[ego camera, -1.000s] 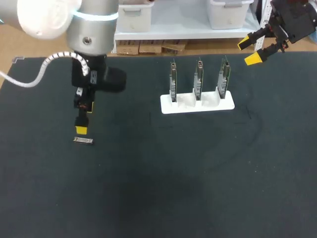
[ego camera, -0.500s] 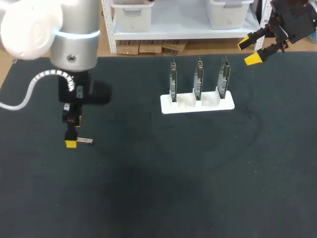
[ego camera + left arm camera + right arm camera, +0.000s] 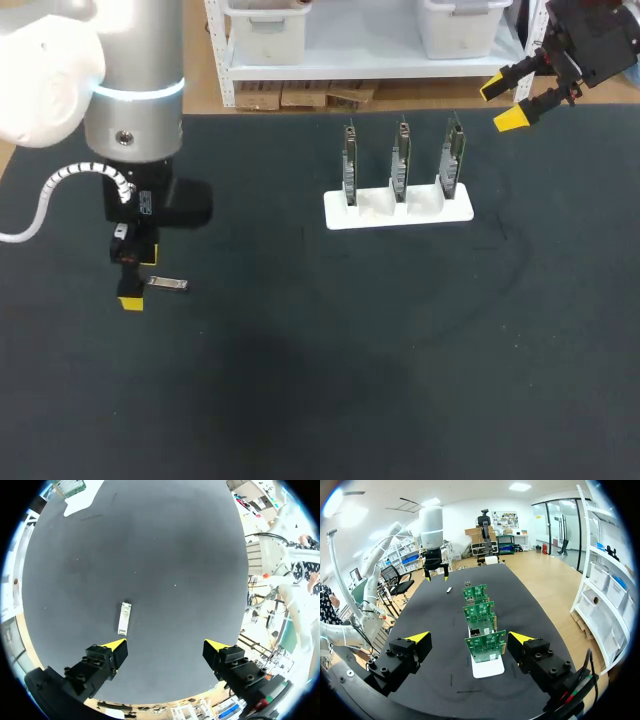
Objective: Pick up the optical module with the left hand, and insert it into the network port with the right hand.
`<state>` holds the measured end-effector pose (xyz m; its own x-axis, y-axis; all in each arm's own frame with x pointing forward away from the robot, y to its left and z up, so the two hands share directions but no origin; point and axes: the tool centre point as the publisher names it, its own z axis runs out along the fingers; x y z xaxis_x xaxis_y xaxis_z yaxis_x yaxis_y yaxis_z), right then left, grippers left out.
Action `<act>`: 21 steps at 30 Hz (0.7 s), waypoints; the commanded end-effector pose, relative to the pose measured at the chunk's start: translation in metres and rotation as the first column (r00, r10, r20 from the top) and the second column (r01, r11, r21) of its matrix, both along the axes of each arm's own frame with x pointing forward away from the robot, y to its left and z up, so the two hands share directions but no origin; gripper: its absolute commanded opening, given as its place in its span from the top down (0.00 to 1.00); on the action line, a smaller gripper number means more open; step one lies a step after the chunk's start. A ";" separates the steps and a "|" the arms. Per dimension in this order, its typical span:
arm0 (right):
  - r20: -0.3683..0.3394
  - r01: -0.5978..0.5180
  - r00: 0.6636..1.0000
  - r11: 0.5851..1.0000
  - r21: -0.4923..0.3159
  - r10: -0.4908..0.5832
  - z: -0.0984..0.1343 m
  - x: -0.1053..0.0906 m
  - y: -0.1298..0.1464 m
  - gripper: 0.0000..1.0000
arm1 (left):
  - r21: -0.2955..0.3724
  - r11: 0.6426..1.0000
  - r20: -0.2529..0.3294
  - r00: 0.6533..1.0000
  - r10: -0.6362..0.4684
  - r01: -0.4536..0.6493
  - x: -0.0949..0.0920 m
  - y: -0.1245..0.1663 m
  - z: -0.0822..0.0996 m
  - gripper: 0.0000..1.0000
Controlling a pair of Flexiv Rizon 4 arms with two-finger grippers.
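left wrist view: left gripper is hanging low over the black table, fingers standing wide apart, gripping nothing. optical module is lying flat on the table just ahead of one yellow tip, off the gap's centre line, not touching. head view: right gripper is hovering spread open and empty, beyond the right end of the white holder, which is carrying three green boards upright in a row.
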<state>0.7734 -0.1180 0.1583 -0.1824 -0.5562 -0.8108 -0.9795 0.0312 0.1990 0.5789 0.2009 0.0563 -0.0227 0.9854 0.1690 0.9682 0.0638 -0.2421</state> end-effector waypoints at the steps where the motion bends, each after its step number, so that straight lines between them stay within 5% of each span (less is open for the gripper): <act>1: 0.003 0.003 1.000 1.000 -0.001 -0.003 0.000 -0.002 0.000 0.00 | 0.002 1.000 -0.027 0.999 0.022 -0.022 0.009 -0.001 0.000 0.00; 20: 0.003 0.003 1.000 1.000 -0.001 -0.003 0.000 -0.002 0.000 0.00 | 0.002 1.000 -0.027 0.999 0.022 -0.022 0.009 -0.001 0.000 0.00; 21: 0.003 0.003 1.000 1.000 -0.001 -0.003 0.000 -0.002 0.000 0.00 | 0.022 0.999 0.004 0.999 0.045 -0.045 0.011 -0.002 0.001 0.00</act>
<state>0.7734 -0.1180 0.1583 -0.1824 -0.5562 -0.8108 -0.9795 0.0312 0.1990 0.5873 0.2001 0.0561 -0.0452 0.9842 0.1711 0.9611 0.0896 -0.2612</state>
